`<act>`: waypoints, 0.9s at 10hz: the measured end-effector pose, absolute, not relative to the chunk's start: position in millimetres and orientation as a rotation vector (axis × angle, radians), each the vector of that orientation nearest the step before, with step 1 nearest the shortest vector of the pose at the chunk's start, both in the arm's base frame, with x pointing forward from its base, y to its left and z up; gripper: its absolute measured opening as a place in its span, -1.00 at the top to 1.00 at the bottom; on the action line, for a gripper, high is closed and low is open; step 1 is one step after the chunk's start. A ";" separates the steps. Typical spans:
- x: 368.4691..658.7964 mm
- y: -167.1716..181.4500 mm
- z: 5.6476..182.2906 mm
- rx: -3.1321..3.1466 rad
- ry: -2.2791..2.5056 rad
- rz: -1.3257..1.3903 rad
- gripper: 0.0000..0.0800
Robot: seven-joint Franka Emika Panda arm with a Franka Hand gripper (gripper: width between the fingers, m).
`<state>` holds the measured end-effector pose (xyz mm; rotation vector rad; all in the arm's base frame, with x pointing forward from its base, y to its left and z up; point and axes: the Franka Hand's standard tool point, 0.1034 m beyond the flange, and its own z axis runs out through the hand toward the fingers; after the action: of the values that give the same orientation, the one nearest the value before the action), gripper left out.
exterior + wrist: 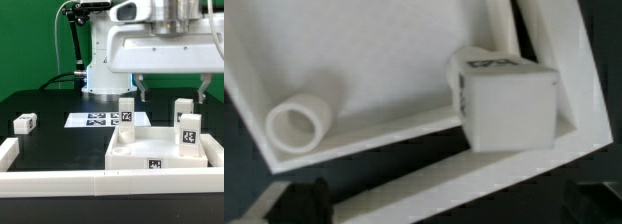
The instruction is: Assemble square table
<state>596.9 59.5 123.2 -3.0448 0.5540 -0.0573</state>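
Starting well off toward the exterior view's left of our gripper [172, 94], we see one loose leg [25, 123] lying on the black table [50, 105], apparently waiting its turn. Nearer, and behind, lies the marker board [95, 120]. Below and slightly left of our fingers stands an upright leg [127, 113] at the tabletop's [160, 150] back corner, likely already seated. Our fingers hang spread and empty well above the tabletop, so we judge we are between grasps. Beneath them, a second leg [183, 106] and a third leg [188, 131] stand on the right side. The wrist view shows a leg [509, 110] upright at the tabletop's wall [402, 125] and a round socket [295, 125] inside it. White bars [60, 181] fence the front, presumably to brace parts.
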 end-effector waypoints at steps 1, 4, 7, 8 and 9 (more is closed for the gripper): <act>594.9 47.2 122.4 -3.061 0.475 -0.066 -0.62; 594.1 49.4 119.9 -3.056 0.514 -0.059 -0.62; 589.8 28.3 113.8 -3.096 0.316 -0.078 -0.62; 590.4 29.1 113.7 -3.095 0.321 -0.079 -0.62; 590.3 28.0 113.2 -3.096 0.317 -0.078 -0.62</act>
<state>590.3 28.0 113.2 -3.0959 0.3174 -0.0776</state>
